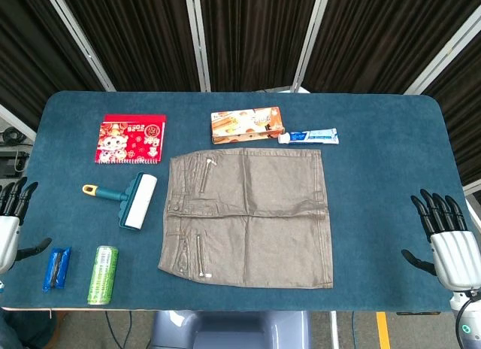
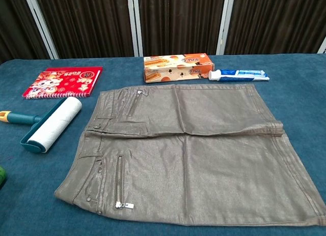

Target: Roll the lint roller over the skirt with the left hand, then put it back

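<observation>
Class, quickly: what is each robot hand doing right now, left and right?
Left hand: open, fingers apart, holding nothing.
Right hand: open, fingers apart, holding nothing.

red notebook point(image 1: 130, 139), snack box point(image 1: 247, 125), toothpaste point(image 1: 309, 137), green can point(image 1: 103, 274), blue pkt point(image 1: 57, 268)

My left hand point(image 1: 9, 221) resting at far left edge of head view, fingers pointing up and spread, thumb sticking out sideways, holding nothing. My right hand point(image 1: 447, 240) sitting at far right edge, same pose: dark fingers fanning upward, thumb jutting inward, white palm shell facing camera, nothing in grasp. Both hands staying raised, well apart. Chest view showing neither hand. Arms mostly out of frame.
</observation>
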Tool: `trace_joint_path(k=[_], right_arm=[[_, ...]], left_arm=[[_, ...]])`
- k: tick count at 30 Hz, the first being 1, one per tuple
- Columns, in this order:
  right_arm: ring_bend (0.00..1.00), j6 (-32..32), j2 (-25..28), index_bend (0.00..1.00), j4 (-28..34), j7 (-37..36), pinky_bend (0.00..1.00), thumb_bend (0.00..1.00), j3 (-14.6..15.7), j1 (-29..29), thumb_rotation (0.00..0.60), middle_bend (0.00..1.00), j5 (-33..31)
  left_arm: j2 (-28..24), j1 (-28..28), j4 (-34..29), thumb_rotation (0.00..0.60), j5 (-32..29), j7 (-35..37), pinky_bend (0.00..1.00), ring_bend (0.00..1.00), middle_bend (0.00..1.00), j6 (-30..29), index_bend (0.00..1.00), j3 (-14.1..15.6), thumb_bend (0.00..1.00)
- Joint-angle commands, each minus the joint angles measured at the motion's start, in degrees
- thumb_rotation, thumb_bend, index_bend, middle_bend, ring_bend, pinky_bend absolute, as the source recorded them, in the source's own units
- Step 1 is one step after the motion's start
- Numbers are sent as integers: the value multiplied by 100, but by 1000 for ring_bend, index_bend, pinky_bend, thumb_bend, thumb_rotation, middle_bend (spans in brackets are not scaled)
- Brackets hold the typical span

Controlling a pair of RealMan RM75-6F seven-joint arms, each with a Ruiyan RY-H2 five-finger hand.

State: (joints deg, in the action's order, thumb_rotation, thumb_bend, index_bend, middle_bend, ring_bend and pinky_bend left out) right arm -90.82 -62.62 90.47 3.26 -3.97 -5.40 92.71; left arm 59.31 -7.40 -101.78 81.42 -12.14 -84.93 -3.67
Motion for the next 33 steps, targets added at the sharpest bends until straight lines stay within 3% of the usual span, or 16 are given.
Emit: trace_joint_path(k=[1,7,13,20,26,33], right_arm=[[0,6,7,0,5,-2,0,0,1,4,600,0,-10],[0,67,39,0,30,-41,0,0,-8,8,600,0,-94],[0,240,45,0,112,-5,0,0,-46,-71,600,0,-192],[0,611,41,0,88,77,0,0,-58,-171,600,0,-465],[0,748,56,0,134,184,0,0,-81,-202,600,0,-627],[0,825,48,0,144,233,0,0,-78,-223,600,0,-690]], left_arm=[[-7,-3,3,600,-4,23,0,0,0,32,0,7,0],[120,-272,259,600,-162,266,0,0,0,519,0,-91,0],[1028,-1010,1458,600,-523,888,0,0,0,1584,0,-398,0],[2184,-1619,3082,600,-698,1042,69,57,92,2223,189,-562,265],[2905,-1885,4095,600,-700,1196,114,83,115,2560,209,-501,327],[3382,-2042,4817,600,-816,1271,172,133,162,2840,228,-501,344]])
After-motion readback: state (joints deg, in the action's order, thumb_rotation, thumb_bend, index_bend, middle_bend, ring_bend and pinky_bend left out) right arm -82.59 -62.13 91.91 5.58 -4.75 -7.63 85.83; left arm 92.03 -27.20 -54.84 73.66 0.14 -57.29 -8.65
